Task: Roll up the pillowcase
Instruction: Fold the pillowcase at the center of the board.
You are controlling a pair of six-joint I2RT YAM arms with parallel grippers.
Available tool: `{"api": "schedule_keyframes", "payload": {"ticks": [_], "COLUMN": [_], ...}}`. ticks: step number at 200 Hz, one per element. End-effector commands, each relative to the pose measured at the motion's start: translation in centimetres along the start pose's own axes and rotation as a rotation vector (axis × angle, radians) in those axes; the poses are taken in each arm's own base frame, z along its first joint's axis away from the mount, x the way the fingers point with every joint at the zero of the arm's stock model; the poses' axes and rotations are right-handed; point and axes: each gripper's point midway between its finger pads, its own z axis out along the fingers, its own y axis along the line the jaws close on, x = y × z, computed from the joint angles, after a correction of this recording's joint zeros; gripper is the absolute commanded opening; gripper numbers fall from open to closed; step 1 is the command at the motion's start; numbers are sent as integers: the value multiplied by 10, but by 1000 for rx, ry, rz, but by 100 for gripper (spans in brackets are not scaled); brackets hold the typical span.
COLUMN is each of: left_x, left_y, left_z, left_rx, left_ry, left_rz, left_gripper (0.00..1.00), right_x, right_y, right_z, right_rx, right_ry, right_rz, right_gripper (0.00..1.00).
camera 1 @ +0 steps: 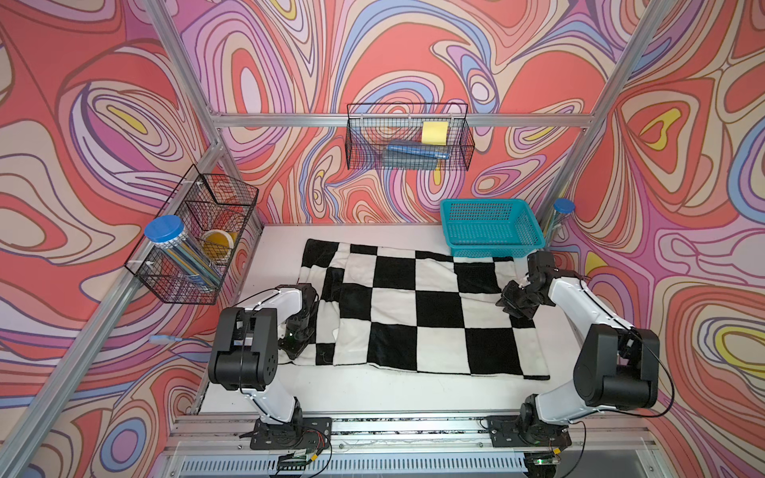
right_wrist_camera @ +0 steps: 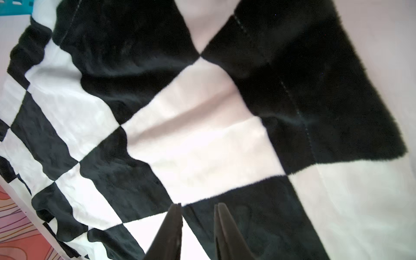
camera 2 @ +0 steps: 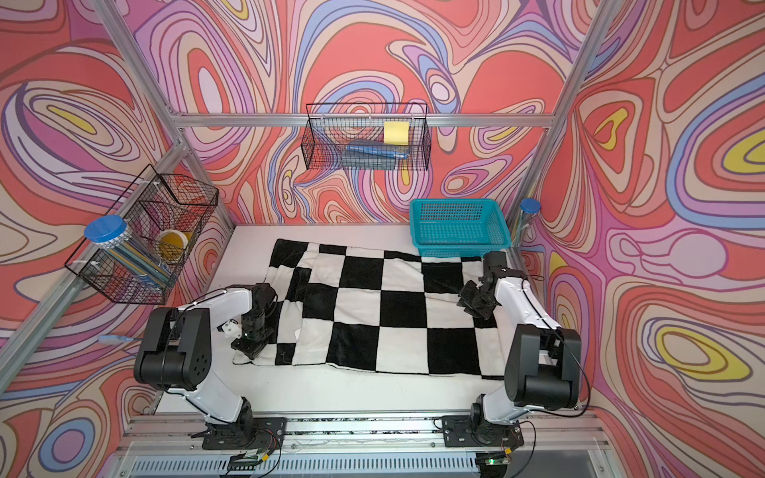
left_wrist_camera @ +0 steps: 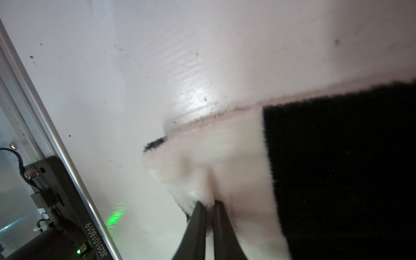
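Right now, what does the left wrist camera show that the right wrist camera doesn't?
Only the left wrist view: the left gripper shut on a white corner of the pillowcase, with the white table beyond. Only the right wrist view: the right gripper, jaws apart over the checks, and a sliver of the teal basket. Both: the black-and-white pillowcase.

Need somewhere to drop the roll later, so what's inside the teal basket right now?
Nothing shows inside the teal basket: in both top views its mesh floor looks bare. The near wall hides the floor's front strip, so something small there can't be ruled out.
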Motion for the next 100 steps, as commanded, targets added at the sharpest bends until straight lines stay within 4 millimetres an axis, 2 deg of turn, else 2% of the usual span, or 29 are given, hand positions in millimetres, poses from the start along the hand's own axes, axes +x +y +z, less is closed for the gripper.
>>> {"api": "schedule_keyframes", "payload": {"ticks": [1, 20, 42, 66, 100], "left_x": [-1, 1, -2, -10, -8], "left_y": [0, 2, 11, 19, 19], "left_z": [0, -1, -13, -34, -52], "left_rx": [-16, -22, -26, 49, 168], "left_ry": [-21, -12, -29, -80, -92], "left_rz": [30, 41, 55, 68, 97], "left_gripper": [2, 0, 0, 0, 0], "right_x": [-5, -6, -2, 20, 32], "right_y": [1, 2, -4, -22, -74], "right_z": [-20, -28, -33, -37, -46], "right_rx": [20, 25, 55, 99, 225], "right_ry": [-49, -67, -59, 13, 31], "right_rz": [-18, -24, -10, 94, 284], "right_gripper": [28, 27, 27, 28, 49]}}
